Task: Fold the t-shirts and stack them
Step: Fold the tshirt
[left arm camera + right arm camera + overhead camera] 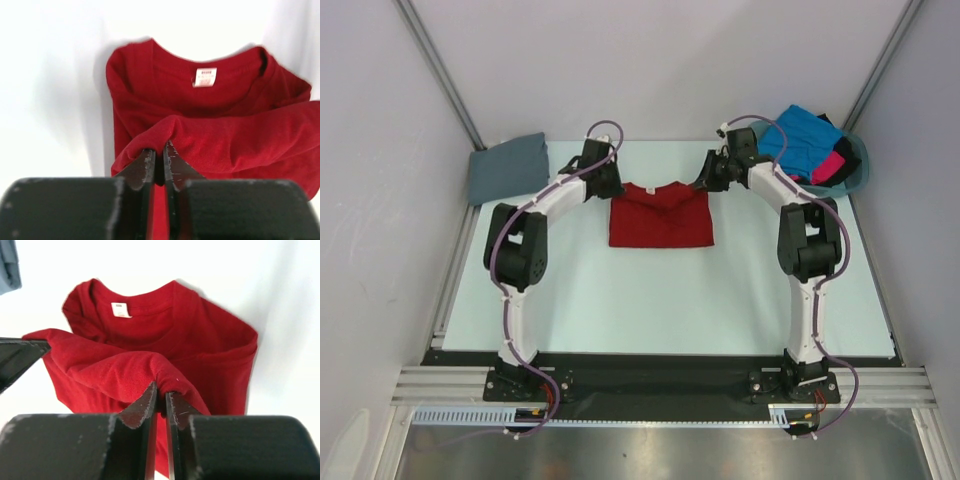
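The red shirt (660, 215) is laid on the table (620, 300) between the two wrists, collar toward the far side. A raised fold at its left edge is grasped in the left gripper (159, 150), and one at its right edge in the right gripper (161, 391). The grey shirt (508, 167) is laid folded at the far left. A blue shirt (800, 140), a pink shirt (832, 165) and a black shirt (820, 181) are heaped in the basket (861, 168) at the far right.

The 2 arms reach forward, elbows bent inward; left gripper (159, 152) and right gripper (161, 391) each pinch the red t-shirt (660, 220).
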Controlling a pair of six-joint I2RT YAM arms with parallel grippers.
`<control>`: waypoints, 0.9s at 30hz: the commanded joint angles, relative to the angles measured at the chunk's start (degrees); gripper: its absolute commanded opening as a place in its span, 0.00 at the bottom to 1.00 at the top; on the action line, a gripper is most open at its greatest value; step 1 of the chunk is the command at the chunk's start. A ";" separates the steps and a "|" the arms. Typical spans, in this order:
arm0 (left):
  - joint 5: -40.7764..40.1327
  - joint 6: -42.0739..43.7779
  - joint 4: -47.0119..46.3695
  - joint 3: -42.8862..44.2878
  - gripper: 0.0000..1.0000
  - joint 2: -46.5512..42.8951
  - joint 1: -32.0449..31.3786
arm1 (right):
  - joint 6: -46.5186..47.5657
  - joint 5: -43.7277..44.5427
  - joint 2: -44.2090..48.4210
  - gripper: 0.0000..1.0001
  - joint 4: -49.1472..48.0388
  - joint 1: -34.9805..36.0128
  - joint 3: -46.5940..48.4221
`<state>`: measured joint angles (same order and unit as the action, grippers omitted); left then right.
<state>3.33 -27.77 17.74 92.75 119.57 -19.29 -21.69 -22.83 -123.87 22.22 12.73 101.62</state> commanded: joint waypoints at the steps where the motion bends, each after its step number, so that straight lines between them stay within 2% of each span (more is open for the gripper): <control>1: 1.68 1.66 -1.21 6.38 0.15 2.07 0.92 | 1.39 -1.08 -2.94 0.16 0.10 -0.87 5.15; 3: 2.03 2.02 -3.13 7.53 0.17 2.95 1.36 | 1.39 -0.29 -3.74 0.25 -0.77 -1.48 5.51; 4: 2.03 2.37 -4.28 7.45 0.27 3.21 1.53 | 1.74 -0.11 -3.92 0.29 -1.38 -1.66 5.51; 5: 2.29 2.80 -4.90 8.05 0.40 3.56 1.88 | 1.83 0.06 -4.44 0.39 -2.17 -1.92 5.60; 7: 2.12 3.16 -7.09 8.24 0.58 3.74 2.24 | 3.23 2.07 -4.71 0.46 -3.58 -2.01 5.78; 8: 2.20 3.25 -7.28 9.11 0.66 3.74 2.67 | 3.93 2.96 -4.71 0.54 -4.37 -2.10 5.87; 9: 1.77 3.42 -7.36 9.55 0.79 3.83 2.85 | 5.33 4.53 -4.62 0.54 -5.07 -2.10 6.21; 10: 1.24 3.42 -7.54 9.82 0.82 3.74 2.94 | 5.95 5.24 -4.71 0.55 -5.51 -2.10 6.48; 12: 0.97 4.04 -7.98 10.52 0.87 2.87 3.20 | 7.10 6.91 -4.36 0.55 -5.08 -2.18 8.67; 17: 4.31 3.78 -7.54 9.65 0.88 -0.90 3.12 | 7.98 5.08 -1.38 0.57 -2.71 -1.66 11.40; 21: 13.26 2.02 -9.38 6.05 0.89 -3.19 3.03 | 6.76 1.05 0.21 0.56 1.42 -0.25 11.23; 22: 18.76 1.58 -10.17 5.17 0.88 -3.29 2.94 | 6.40 -0.19 0.65 0.56 1.42 0.27 10.53; 27: 27.51 -0.61 -11.75 -0.09 0.84 -3.20 1.62 | 3.24 -5.63 1.44 0.47 0.11 1.42 4.66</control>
<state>21.23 -26.46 8.73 96.53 119.66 -16.56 -16.49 -23.14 -125.89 22.39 13.19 109.51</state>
